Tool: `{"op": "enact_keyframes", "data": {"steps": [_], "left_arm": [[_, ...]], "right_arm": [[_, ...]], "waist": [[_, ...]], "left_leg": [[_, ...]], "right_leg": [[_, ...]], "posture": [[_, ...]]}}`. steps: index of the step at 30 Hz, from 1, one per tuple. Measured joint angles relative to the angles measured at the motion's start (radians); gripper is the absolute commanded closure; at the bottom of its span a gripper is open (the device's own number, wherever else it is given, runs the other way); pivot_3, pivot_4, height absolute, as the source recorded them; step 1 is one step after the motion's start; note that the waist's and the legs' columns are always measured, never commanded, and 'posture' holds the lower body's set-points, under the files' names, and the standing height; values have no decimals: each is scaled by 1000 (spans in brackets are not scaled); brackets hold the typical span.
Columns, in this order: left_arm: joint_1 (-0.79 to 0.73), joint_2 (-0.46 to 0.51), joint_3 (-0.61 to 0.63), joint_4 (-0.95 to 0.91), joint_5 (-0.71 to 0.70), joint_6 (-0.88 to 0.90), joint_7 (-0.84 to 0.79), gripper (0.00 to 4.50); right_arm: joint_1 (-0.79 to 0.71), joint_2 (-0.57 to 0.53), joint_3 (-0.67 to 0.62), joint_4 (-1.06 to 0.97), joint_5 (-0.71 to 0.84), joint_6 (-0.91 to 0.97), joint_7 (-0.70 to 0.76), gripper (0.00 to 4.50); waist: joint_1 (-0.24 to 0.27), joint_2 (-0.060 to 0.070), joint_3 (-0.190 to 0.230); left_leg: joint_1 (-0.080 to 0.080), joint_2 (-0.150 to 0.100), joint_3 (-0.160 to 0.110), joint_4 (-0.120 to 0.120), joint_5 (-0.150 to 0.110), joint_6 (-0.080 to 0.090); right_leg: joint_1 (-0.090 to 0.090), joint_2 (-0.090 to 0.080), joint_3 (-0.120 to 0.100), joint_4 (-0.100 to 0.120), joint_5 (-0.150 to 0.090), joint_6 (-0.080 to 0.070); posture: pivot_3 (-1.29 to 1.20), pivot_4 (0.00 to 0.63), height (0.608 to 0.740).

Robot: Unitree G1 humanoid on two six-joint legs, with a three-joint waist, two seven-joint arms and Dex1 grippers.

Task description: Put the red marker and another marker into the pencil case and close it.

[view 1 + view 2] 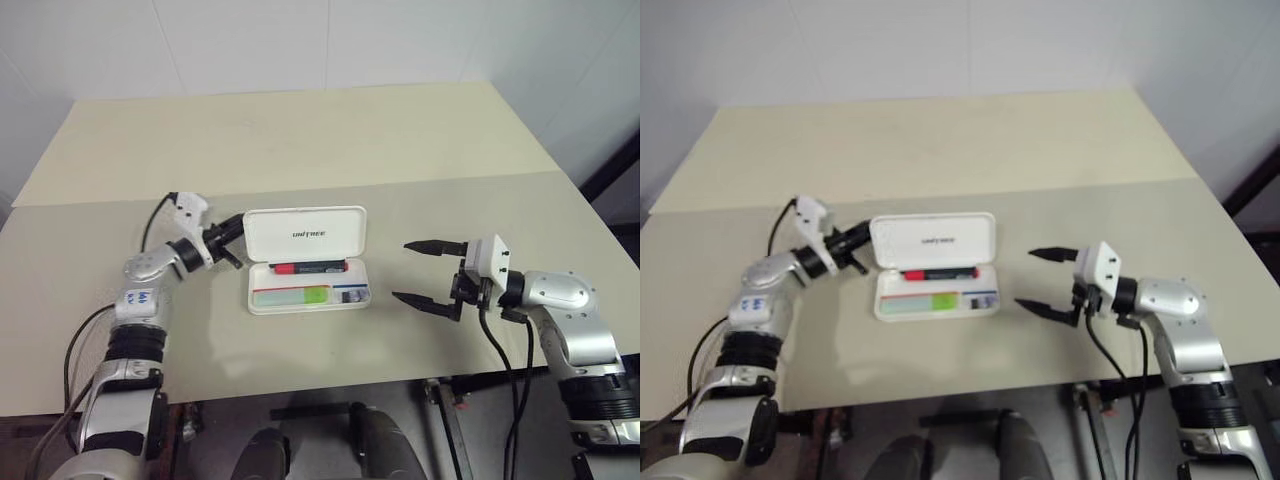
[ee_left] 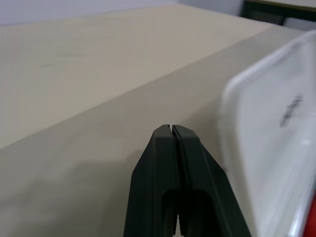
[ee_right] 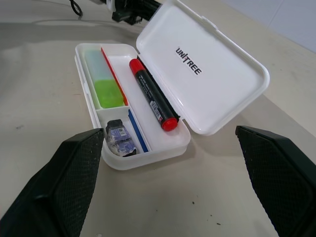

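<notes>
Left wrist view cuts off most of the pencil case (image 1: 307, 260): just a blurred slice of the raised lid with unreadable dark lettering. A small dark item (image 3: 120, 138) in the case's corner compartment is hard to identify; printed packet or clip, can't tell. Case sits open, roughly mid-tabletop (image 1: 300, 150), closer to the near edge, lid standing up on the far side. Red marker (image 1: 309, 267) lies in the long back compartment right against the lid hinge, red cap and red end, dark barrel with label. Flat green block lies in the front compartment, pale translucent body, brighter green end. Left pincer (image 1: 233, 240) is pressed together, nothing between the tips, sitting just beside the lid's left edge at its outer face; contact unclear. Right pincer (image 1: 428, 273) is spread wide, empty, on the case's right side, near but apart, tips pointing at it. Case is white hard plastic, rounded rectangle, red and blue divider stripes inside. Right pincer pads have a fine cross-hatched rubbery texture. Tabletop is matte beige with a lighter far section.
</notes>
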Motion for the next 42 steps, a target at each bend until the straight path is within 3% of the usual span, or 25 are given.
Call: {"op": "enact_keyframes", "data": {"steps": [15,24,32,42], "left_arm": [[20,62,-48,-2,41,-265,-260,4453],[21,85,-169,-86,46,-264,-445,4453],[17,80,-260,-90,122,-237,-447,4453],[8,64,-324,-145,180,-180,-405,4453]], "right_arm": [[32,7,1,-36,1,9,-26,0],[83,7,1,-92,2,28,-59,0],[129,23,-2,-149,3,29,-114,0],[190,66,-2,-211,0,29,-191,0]], "waist": [[3,0,0],[3,0,0],[4,0,0],[2,0,0]], "left_leg": [[0,0,0,1,0,0],[-1,0,0,1,0,0],[0,0,0,2,0,0],[5,-1,-1,4,-1,3]], "right_leg": [[0,0,0,0,0,0],[0,0,0,0,0,0],[1,0,0,1,0,0],[15,0,0,-3,0,1]], "posture": [[0,150,740],[0,150,740],[0,150,740],[0,150,740]]}}
